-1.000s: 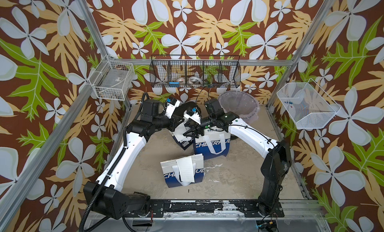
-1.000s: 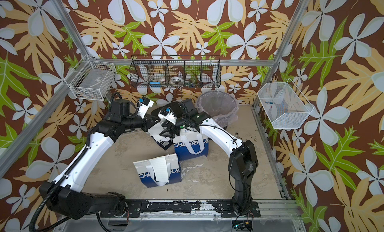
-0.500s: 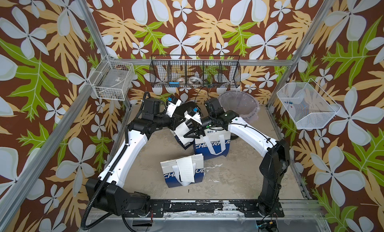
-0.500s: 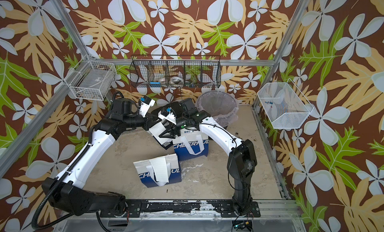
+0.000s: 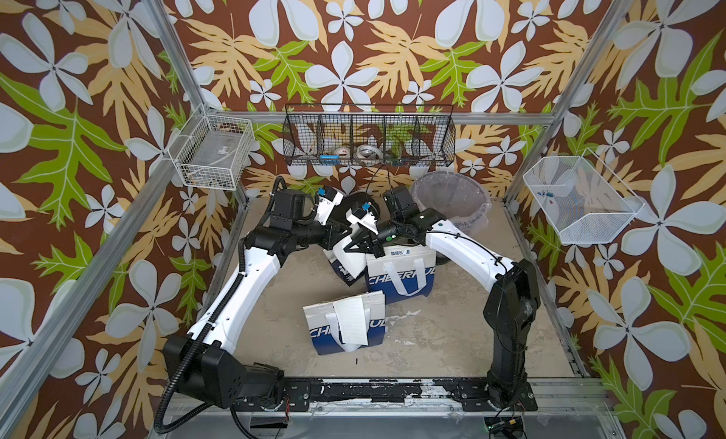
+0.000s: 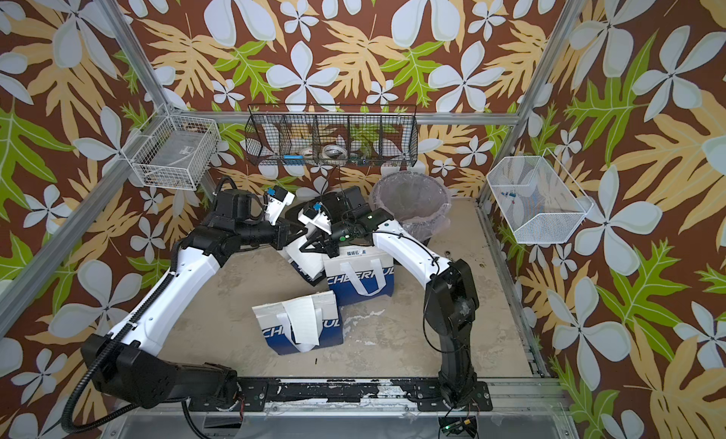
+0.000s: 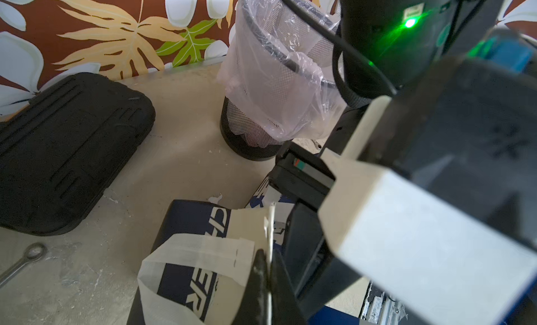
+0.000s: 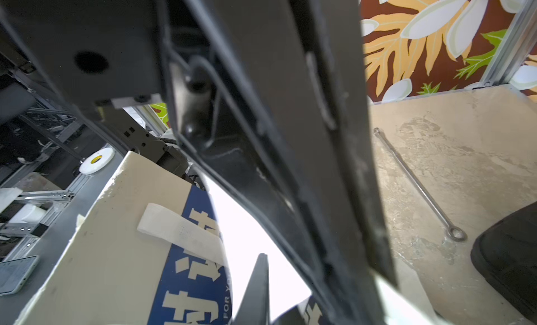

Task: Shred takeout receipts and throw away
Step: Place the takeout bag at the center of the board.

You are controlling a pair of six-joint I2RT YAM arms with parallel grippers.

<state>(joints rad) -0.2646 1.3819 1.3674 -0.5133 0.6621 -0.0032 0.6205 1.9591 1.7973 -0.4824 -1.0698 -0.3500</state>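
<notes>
Right fingers (image 5: 361, 245) have just snapped together, seemingly on the receipt (image 5: 351, 257) that the left fingers (image 7: 257, 282) pinch by its edge above the tilted bag (image 5: 343, 274). With both ends held, a handover to the right looks ready. The bin (image 5: 471, 215) stands near.

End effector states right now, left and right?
Left end effector: closed, pinching the receipt by its edge.
Right end effector: closed, apparently on the same receipt.

We find bare floor (image 5: 444, 339) open at lower right of the frame. At centre the standing bag (image 5: 400, 276) and the lying bag (image 5: 318, 315) block the way; the bin (image 5: 477, 221) stands just upper right of them.
</notes>
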